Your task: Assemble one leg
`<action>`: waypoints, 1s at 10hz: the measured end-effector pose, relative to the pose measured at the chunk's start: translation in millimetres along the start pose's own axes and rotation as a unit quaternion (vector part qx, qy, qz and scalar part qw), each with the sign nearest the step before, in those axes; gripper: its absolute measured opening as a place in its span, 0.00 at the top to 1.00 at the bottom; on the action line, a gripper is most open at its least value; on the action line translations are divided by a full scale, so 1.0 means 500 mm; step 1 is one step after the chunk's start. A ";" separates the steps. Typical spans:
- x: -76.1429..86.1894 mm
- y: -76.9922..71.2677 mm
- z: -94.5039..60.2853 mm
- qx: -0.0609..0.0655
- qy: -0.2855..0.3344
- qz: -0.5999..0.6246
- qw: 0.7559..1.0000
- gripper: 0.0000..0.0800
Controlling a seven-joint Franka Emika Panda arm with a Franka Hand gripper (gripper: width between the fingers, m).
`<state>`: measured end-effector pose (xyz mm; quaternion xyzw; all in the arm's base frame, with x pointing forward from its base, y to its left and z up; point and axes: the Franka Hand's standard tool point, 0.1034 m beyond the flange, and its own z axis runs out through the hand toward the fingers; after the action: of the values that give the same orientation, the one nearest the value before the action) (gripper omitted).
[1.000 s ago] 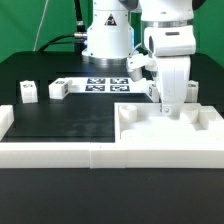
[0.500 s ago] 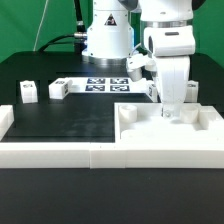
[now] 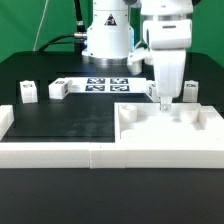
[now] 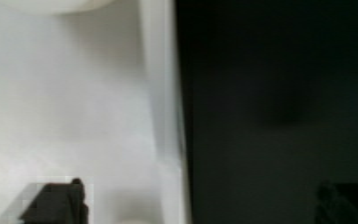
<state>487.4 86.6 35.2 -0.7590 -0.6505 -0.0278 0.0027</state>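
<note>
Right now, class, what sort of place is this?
Most likely a robotics lab bench: a robot arm over a black table, a marker board and a green backdrop.

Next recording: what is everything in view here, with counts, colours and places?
legs: three clear, white with black tags; two toward the exterior view's left of the marker board, one at the far right; possibly a fourth beside the tool, partly hidden.
marker board: one, white with black tags, flat at the back middle.
tray-like piece: one, white, front on the exterior view's right.
barrier: one, white, along the table's front and left edge.
table: one, black.
backdrop: green, behind.
arm: one, white, reaching down.
tool: one, over the tray-like piece, jaws open, empty.
</note>
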 end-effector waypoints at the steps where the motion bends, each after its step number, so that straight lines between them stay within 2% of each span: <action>1: 0.007 -0.013 -0.016 -0.002 -0.002 0.025 1.000 0.19; 2: 0.013 -0.034 -0.037 0.004 -0.008 0.061 0.998 0.19; 3: 0.031 -0.047 -0.056 -0.001 -0.008 0.092 0.996 0.19; 4: 0.042 -0.054 -0.061 0.002 -0.010 0.100 0.995 0.19; 7: 0.039 -0.055 -0.056 0.004 -0.010 0.152 0.988 0.19; 9: 0.039 -0.057 -0.055 0.003 -0.006 0.255 0.967 0.19; 10: 0.035 -0.079 -0.048 0.006 0.003 0.367 0.930 0.19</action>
<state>450.1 108.8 58.6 -0.9446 -0.3269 -0.0232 0.0195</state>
